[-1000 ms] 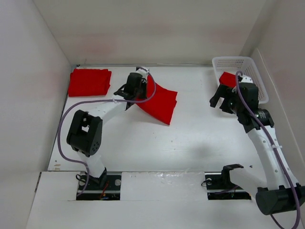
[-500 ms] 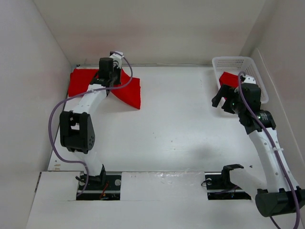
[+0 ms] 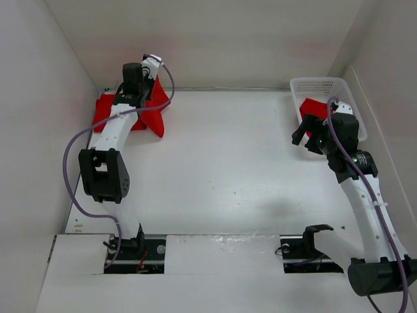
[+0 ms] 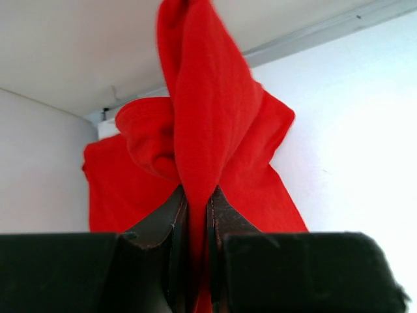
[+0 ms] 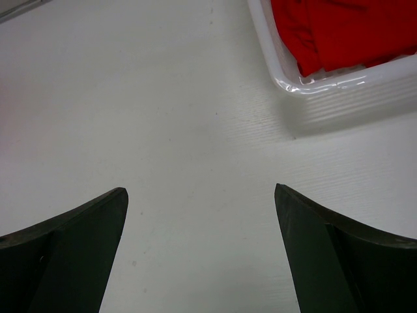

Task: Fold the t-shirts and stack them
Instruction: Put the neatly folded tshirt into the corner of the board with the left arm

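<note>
My left gripper [image 3: 139, 96] is shut on a red t-shirt [image 3: 154, 112] and holds it at the table's far left corner, over the folded red t-shirts [image 3: 102, 112] lying there. In the left wrist view the gripper [image 4: 194, 195] pinches a hanging fold of the red cloth [image 4: 202, 124]. My right gripper [image 3: 303, 134] is open and empty above the bare table, just left of the white mesh basket [image 3: 319, 85]. Another red t-shirt [image 3: 311, 107] lies in the basket; it also shows in the right wrist view [image 5: 345, 29].
White walls close the table in at the back, left and right. The basket's near corner [image 5: 287, 78] is close to my right gripper [image 5: 201, 195]. The left arm's purple cable [image 3: 78, 140] loops beside the arm.
My left gripper has carried the red t-shirt from the table's middle back to the far left corner, over the folded pile. My right gripper has barely moved.
</note>
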Robot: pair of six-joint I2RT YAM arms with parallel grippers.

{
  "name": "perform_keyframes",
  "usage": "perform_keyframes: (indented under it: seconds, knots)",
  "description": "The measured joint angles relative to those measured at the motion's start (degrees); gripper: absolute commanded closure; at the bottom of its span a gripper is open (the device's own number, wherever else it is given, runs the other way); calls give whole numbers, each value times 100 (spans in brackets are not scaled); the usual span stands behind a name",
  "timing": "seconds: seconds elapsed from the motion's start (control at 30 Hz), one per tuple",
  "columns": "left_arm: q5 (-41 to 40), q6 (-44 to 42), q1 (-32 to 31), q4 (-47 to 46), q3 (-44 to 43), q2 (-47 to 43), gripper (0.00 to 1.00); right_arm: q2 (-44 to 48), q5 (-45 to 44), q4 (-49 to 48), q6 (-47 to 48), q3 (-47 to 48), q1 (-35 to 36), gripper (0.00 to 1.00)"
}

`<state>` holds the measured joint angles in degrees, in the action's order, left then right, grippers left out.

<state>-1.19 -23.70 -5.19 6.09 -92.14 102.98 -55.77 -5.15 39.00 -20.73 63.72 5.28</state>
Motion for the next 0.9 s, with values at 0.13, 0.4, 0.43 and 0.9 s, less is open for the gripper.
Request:
perform_keyframes:
  seconds: [0.13, 0.4, 0.43, 0.9]
  knots:
    - [2, -92, 175, 101, -476, 254, 100, -26, -2, 0, 0, 2, 0, 0]
    - [-55, -323, 304, 323, -1095, 590, 100, -107, -20, -39, -2, 9, -46, 0]
    - [-59, -352, 302, 337, -1108, 595, 100, -122, -20, -59, -4, 9, -46, 0]
    - [76, -525, 697, 496, -1469, 675, 100, -442, 57, -262, -76, 35, -46, 0]
